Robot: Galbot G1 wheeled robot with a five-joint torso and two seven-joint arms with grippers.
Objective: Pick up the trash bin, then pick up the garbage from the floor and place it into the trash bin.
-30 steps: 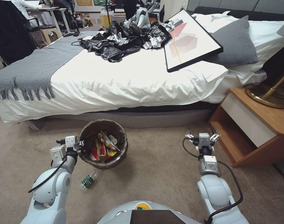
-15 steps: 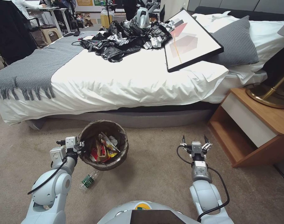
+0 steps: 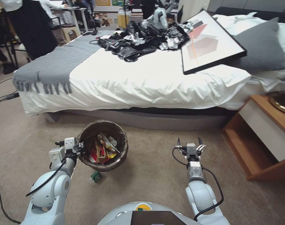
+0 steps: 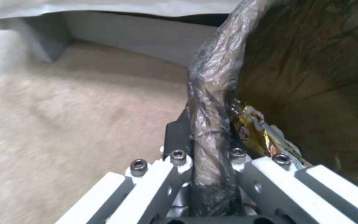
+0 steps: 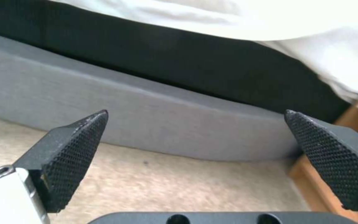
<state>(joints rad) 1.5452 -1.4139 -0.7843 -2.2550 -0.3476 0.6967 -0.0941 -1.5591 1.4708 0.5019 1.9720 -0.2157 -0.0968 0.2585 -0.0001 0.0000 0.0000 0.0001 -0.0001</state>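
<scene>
Now, with the left pincer (image 3: 77, 147) pinching the bin (image 3: 102, 122) by its bagged rim, hold that bin level and clear of the floor, low at the robot's left front, short of the bed's (image 3: 155, 84) near long edge. Mind the load: wrappers and cardboard (image 3: 103, 149) already heaped inside, likely to spill on a tilt. Judge the step as fetching the bottle (image 3: 95, 177), lying on the floor just beneath the bin's near side, green label showing. Bring the right pincer (image 3: 188, 144), spread wide and empty above bare carpet between the bin and the nightstand (image 3: 267, 137), across and down to the bottle. Shift the bin aside first, or risk knocking it. Close across the bottle's body and squeeze gently; expect thin clear plastic to buckle or slip under a hard pinch.

From the head view, read the layout: bin, bottle, both arms, bed edge. From the left wrist view, check the grip itself: rim (image 4: 212, 93) and bag sandwiched between the fingers, a gold wrapper (image 4: 258, 130) pressed just inside the rim beside one finger. From the right wrist view, confirm the gap: two black textured fingertips (image 5: 71, 149) well apart, nothing between, facing the bed's grey base (image 5: 154, 115) and a corner of the wooden nightstand.
</scene>
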